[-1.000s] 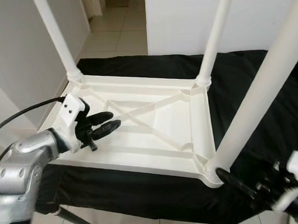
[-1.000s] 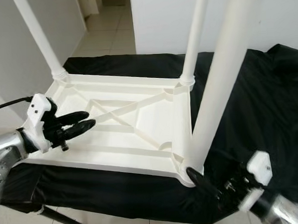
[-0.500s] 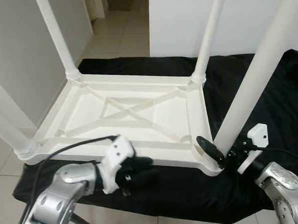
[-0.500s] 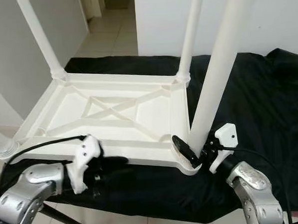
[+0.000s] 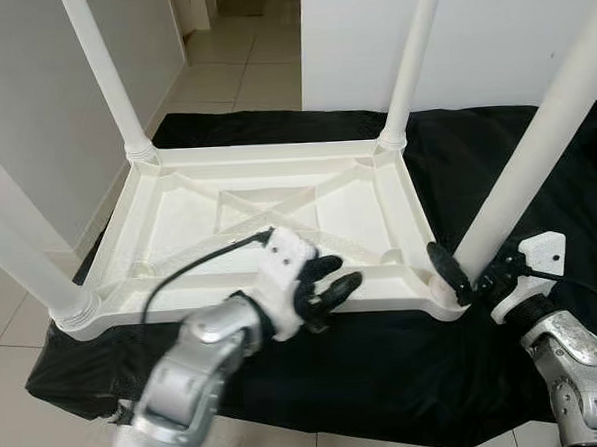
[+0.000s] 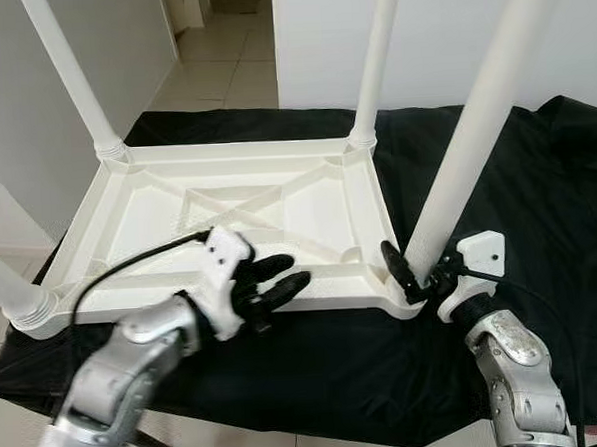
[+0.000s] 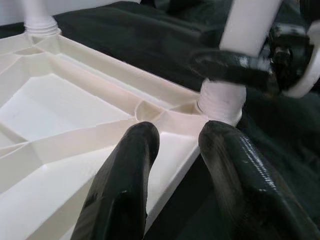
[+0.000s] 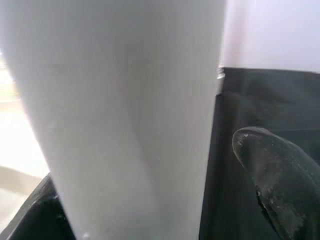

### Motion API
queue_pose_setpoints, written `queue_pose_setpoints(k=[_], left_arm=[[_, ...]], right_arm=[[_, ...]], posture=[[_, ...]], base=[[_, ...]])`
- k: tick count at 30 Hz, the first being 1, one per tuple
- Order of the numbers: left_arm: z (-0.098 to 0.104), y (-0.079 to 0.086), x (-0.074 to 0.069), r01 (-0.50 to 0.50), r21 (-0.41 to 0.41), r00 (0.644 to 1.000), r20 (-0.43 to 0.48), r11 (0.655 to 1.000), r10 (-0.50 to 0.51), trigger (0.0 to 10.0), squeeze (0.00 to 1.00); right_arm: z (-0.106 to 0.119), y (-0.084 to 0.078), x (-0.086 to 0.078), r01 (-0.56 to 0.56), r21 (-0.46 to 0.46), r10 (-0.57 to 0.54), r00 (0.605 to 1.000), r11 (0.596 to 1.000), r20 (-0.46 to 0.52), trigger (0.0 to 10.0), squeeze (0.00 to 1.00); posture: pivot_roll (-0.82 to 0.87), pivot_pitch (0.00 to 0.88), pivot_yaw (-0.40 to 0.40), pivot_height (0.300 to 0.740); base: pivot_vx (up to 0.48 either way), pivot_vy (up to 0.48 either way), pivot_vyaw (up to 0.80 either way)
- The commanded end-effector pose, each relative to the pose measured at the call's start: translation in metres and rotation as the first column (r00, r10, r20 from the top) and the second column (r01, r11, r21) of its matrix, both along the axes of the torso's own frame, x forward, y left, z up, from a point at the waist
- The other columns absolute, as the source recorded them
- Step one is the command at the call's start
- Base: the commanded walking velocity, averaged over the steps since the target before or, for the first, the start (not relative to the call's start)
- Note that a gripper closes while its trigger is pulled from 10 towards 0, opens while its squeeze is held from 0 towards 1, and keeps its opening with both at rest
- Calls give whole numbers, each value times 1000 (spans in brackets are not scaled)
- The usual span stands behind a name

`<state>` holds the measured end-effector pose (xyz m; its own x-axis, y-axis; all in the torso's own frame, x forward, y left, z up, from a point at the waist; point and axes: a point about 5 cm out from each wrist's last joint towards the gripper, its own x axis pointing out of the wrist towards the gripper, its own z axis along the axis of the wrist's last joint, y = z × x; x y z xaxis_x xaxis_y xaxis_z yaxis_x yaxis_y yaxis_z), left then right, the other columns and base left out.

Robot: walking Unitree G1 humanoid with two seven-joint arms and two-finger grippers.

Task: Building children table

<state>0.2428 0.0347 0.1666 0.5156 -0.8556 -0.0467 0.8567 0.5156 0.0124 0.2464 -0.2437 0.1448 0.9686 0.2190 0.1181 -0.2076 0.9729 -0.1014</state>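
Right gripper (image 6: pixel 413 275) now open around the near-right leg (image 6: pixel 474 134) base, 4 o'clock corner of the upturned table (image 6: pixel 217 203). Left gripper (image 6: pixel 276 277) swung in from below, fingers parted over the near rim. Table on black cloth (image 6: pixel 537 191); probably seating that leg.

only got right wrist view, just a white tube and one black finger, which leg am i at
Observer: The near right leg. The right gripper is at its base, just above the corner socket.
Operator: wheres the left one
Observer: The left gripper is open at the near rim of the upturned tabletop, between the two near corners.
Operator: other legs in
Observer: Yes, the other three legs stand upright in their corner sockets.
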Motion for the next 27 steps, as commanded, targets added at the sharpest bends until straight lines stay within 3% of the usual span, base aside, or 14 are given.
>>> queue_pose_setpoints(k=[1, 6, 8, 12, 13, 15, 16, 17, 27], left_arm=[[-4, -1, 10, -103, 65, 993, 58, 993, 99, 10000, 0], [-3, -4, 18, -137, 66, 989, 67, 988, 132, 10000, 0], [5, -5, 19, -88, -9, 994, 59, 996, 89, 10000, 0], [7, -5, 18, -58, -19, 994, 93, 998, 60, 10000, 0], [7, -4, 17, -41, -34, 994, 96, 999, 44, 10000, 0], [7, -4, 17, -39, -39, 995, 95, 998, 42, 10000, 0], [6, -4, 19, -56, -38, 994, 88, 998, 59, 10000, 0], [5, -5, 20, -62, -32, 994, 90, 998, 65, 10000, 0], [-2, -15, 11, -77, 9, 984, 165, 997, 75, 10000, 0]], right_arm=[[-10, -17, -5, 108, 10, -107, 994, 994, -27, 10000, 0], [-11, -17, -6, 98, 10, -98, 995, 995, -31, 10000, 0], [-11, -11, -6, 34, -16, -35, 998, 999, -43, 10000, 0], [-11, -8, -4, 2, -43, -4, 999, 999, -46, 10000, 0], [-10, -7, -1, -11, -69, 8, 999, 998, -47, 6627, 0], [-10, -7, 1, -15, -86, 11, 999, 996, -44, 6627, 0], [-10, -8, 3, -14, -98, 10, 999, 995, -44, 549, 0], [-10, -9, 4, -13, -101, 9, 999, 995, -43, 0, 0], [-10, -6, 3, 25, -94, -28, 999, 995, -30, 0, 0]], posture=[[-135, 1, 44, 740], [-151, 0, 45, 740], [-160, 0, 34, 740], [-159, 0, 31, 740], [-160, 0, 28, 740], [-160, 0, 27, 740], [-160, 3, 22, 740], [-160, 3, 22, 740], [-149, 17, 2, 740]], base=[[0, 0, 0], [0, 0, 0], [0, 0, 0], [0, 0, 0], [0, 0, 0], [0, 0, 0], [0, 0, 0], [0, 0, 0], [0, 0, 0]])
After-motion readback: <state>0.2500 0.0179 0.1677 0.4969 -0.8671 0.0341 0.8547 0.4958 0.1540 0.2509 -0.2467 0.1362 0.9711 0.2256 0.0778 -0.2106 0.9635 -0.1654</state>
